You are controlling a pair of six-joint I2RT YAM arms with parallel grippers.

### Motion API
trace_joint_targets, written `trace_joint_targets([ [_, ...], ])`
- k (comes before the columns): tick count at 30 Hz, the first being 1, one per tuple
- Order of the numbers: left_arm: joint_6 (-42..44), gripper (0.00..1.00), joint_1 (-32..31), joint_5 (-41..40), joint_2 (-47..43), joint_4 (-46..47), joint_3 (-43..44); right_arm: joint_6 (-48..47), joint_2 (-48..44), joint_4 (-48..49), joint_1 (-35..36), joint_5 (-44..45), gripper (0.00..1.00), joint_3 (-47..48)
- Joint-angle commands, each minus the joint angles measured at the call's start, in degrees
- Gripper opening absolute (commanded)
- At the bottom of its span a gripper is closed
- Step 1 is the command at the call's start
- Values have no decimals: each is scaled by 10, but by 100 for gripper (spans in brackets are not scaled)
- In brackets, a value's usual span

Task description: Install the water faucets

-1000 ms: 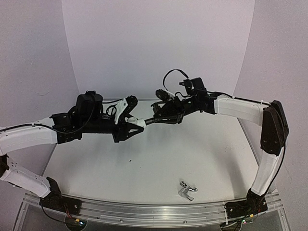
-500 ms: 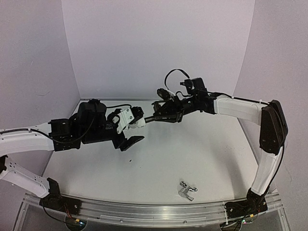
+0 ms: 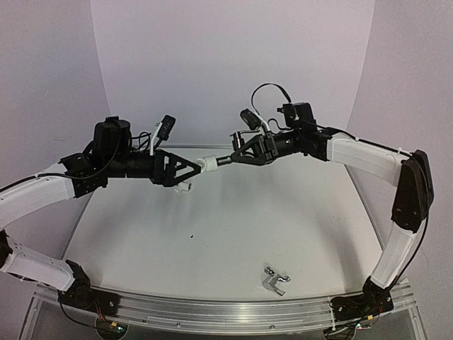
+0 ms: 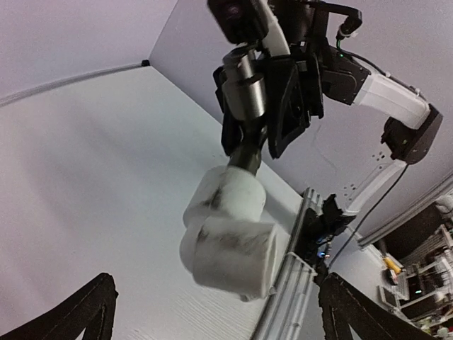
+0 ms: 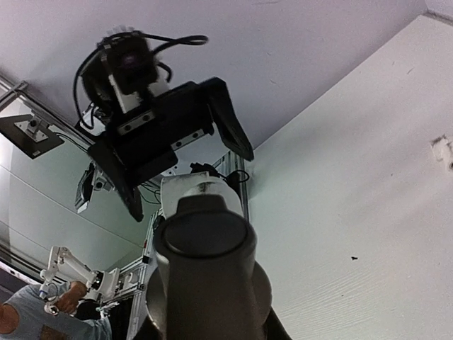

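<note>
My right gripper is shut on the dark grey-black faucet, held level above the back of the table. A white elbow fitting sits on the faucet's free end. My left gripper is open, and its fingers stand wide on either side of the fitting without touching it. In the left wrist view the fitting fills the middle, with the dark faucet behind it. In the right wrist view the dark faucet hides most of the fitting. The chrome faucet lies on the table near the front edge.
A small white piece shows just below my left gripper; whether it rests on the table I cannot tell. The metal rail runs along the table's front edge. White walls close in the back and sides.
My left gripper has opened and let go of the white fitting, and its arm has swung up and back. The right arm has lifted slightly, still holding the dark faucet.
</note>
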Motion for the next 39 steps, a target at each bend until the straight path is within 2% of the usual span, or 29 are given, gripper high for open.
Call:
trace_joint_targets([
  [1,-177,100,19,185,20,125,-14,-44,-56,41,0,7,0,26],
  [6,-299,100,21,263,72,299,-39,-49,-61,39,1,11,0,24],
  [9,-314,99,21,269,87,322,-40,-49,-62,37,3,12,0,22],
  [13,-321,93,21,272,98,337,-33,-49,-62,36,11,13,0,17],
  [20,-318,83,21,272,108,331,-16,-47,-65,36,26,20,0,4],
  [23,-314,74,21,270,110,331,-12,-45,-66,35,30,23,0,0],
  [26,-305,61,21,265,106,328,-13,-38,-66,36,30,23,0,-3],
  [29,-291,54,21,257,102,318,-13,-30,-68,36,31,21,0,-9],
  [35,-219,41,21,217,72,272,-13,9,-62,37,30,37,0,-10],
  [39,-120,30,20,180,44,206,-11,55,-44,40,30,40,0,-4],
])
